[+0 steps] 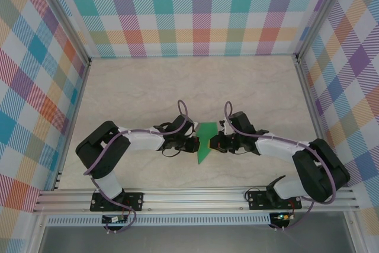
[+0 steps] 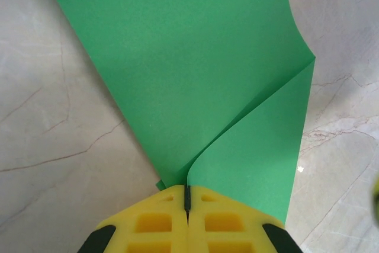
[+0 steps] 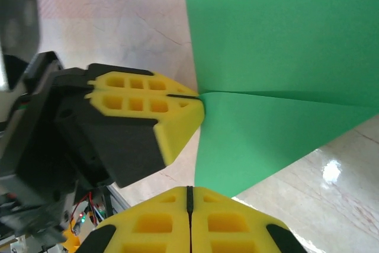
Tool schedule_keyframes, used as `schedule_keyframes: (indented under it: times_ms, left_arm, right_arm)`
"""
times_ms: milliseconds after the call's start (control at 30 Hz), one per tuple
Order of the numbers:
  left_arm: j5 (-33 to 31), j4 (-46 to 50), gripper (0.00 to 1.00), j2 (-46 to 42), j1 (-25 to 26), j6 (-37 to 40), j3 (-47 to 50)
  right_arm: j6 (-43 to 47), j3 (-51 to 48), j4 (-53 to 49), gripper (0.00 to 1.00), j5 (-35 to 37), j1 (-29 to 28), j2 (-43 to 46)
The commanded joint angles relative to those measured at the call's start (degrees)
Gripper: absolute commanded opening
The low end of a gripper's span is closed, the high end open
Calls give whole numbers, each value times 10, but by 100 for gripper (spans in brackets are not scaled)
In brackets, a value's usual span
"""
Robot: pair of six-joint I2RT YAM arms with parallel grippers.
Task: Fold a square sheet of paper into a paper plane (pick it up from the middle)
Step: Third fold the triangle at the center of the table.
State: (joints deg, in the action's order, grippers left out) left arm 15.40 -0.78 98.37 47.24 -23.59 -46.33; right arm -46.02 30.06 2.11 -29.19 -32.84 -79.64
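Pinched shut on the sheet of paper (image 2: 195,57), my left gripper (image 2: 186,189) has its two yellow fingers pressed together with only a thin seam between them. The green paper runs straight into that seam, at the spot where a folded flap curls over the layer beneath. From my right wrist I see the same pinch side-on, with the left fingertips clamped on the paper's edge where a crease begins. My right gripper (image 3: 189,189) is closed as well, jaws flush against each other; the paper's lower corner ends just at its tips, and I cannot tell whether any of it is caught there. From above, my two grippers face each other with the paper between them, partly folded and narrowing to a point toward my bases. It sits over the pale marbled table (image 1: 148,87), nearer the near edge than the far one. Checked walls (image 1: 35,75) in many colours stand around the table on three sides.
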Motion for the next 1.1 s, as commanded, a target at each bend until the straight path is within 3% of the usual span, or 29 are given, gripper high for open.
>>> schedule_keyframes:
  times_ms: [0, 333, 600, 800, 1067]
  left_arm:
    - [-12, 73, 0, 5, 8, -5, 12]
    - [-25, 90, 6, -26, 10, -3, 2]
    - [-76, 100, 28, -125, 10, -40, 17]
    - [-27, 52, 20, -138, 11, -68, 29]
    - [16, -11, 9, -50, 11, -84, 12]
  right_arm:
    - [-16, 17, 39, 6, 4, -10, -34]
    - [-16, 23, 61, 3, 21, -13, -120]
    - [-9, 21, 49, 3, 30, -13, -123]
    - [-13, 23, 47, 3, 36, -13, -122]
    - [-13, 21, 45, 3, 40, -13, -123]
